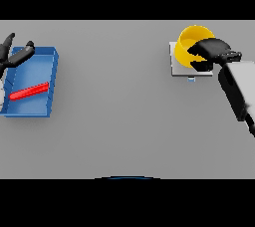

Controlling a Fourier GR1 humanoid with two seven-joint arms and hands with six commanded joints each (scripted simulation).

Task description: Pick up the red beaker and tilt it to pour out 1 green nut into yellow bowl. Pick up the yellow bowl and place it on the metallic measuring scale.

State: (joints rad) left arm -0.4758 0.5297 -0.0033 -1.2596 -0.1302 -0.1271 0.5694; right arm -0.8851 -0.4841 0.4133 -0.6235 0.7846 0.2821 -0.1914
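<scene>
The right robot hand [206, 49], dark and mounted on a white and grey arm that came in from the right side, lay over the round yellow bowl [191, 42], its fingers curled round the bowl's right rim in a grasp. The left robot hand [11, 54] showed at the far left edge, above the back corner of the tray, its fingers spread loosely and holding nothing.

The wide grey bench [119, 116] carried everything. On its left side sat a shallow blue rectangular tray [47, 61], touching the view's left edge. Inside it lay a long red object [30, 91], flat and slanted, its right end higher in the view than its left; whether this was the red beaker on its side could not be told.

On the right side of the bench, well apart from the tray, stood the flat square metallic measuring scale [175, 64]. The yellow bowl rested on or just over its plate; contact could not be judged. The bowl's inside was partly covered by the hand, and no contents could be made out.
</scene>
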